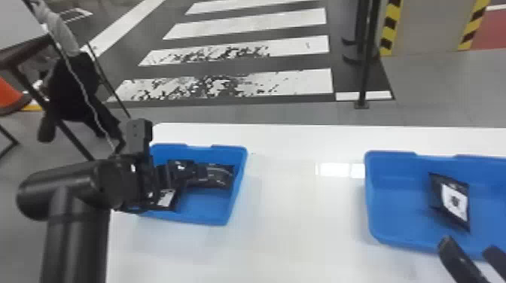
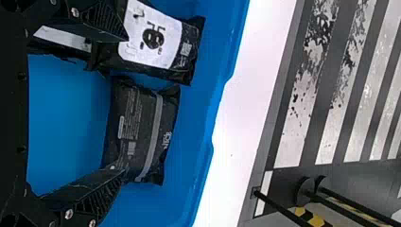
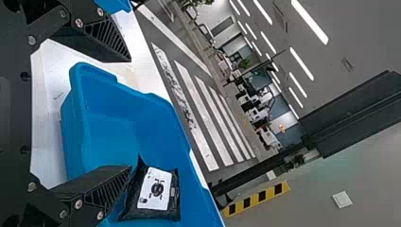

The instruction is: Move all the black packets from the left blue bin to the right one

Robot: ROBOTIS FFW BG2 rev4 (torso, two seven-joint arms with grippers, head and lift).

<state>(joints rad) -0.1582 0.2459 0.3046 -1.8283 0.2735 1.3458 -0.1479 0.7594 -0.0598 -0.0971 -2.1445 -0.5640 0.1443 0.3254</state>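
1. The left gripper is over the left blue bin, its 2 fingers spread well apart and nothing gripped between them.
2. A black packet with a grey stripe lies just ahead of the gap, at the tip of the finger nearer the right blue bin; that tip overlaps its edge in the left wrist view, though I cannot tell if they touch.
3. A black packet with a white label lies beneath and ahead of the other finger, partly hidden by it.
4. Another black packet, also showing a white patch, lies closer in under that same finger, mostly covered, so at least 3 packets are in this bin.
5. The right gripper has its 2 fingers wide open and empty, by the near side of the right blue bin.
6. Inside that bin, 1 black packet lies beyond the right fingertips, its white label showing.
7. The white table lies between the 2 pairs of fingers, under the bins.
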